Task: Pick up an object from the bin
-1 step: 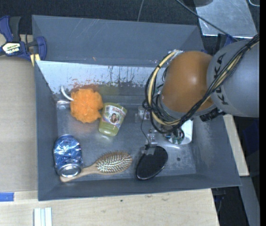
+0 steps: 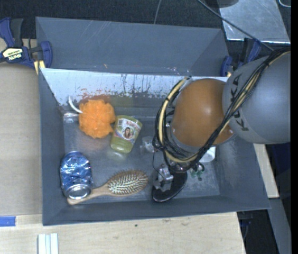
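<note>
The orange cover (image 2: 202,112) hides part of the gripper (image 2: 165,183) and a white thing (image 2: 210,154).

the one word that can be read stands on the grey arm link (image 2: 262,102), at three o'clock of the bin (image 2: 133,52): dark capital letters, turned on their side, spelling "kuka". black and yellow cables (image 2: 242,95) cross the word, so its letters show only in part. the small yellow-green jar (image 2: 125,136), near the bin's middle and toward nine o'clock from the orange cover (image 2: 199,112), wears a round label (image 2: 128,129) with a picture and some print, too small to read. the blue patterned can (image 2: 75,172), at eight o'clock on the bin floor, bears markings that cannot be made out as letters or numbers.
</note>
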Action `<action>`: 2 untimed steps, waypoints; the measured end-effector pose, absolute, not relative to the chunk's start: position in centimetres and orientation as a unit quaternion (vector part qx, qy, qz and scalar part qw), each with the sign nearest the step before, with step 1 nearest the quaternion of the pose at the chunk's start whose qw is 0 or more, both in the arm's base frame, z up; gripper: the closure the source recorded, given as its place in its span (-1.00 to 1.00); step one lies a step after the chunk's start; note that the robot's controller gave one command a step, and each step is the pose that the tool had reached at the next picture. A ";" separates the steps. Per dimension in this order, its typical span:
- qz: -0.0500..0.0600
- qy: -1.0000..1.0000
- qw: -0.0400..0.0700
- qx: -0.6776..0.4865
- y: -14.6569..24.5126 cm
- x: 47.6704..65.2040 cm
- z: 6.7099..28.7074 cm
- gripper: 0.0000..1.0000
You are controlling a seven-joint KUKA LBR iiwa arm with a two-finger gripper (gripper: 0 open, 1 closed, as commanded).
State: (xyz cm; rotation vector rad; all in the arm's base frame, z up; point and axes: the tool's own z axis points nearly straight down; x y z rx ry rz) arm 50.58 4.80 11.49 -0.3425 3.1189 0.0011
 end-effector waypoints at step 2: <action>0.000 0.994 0.005 -0.111 -1.5 49.6 7.0 -1.00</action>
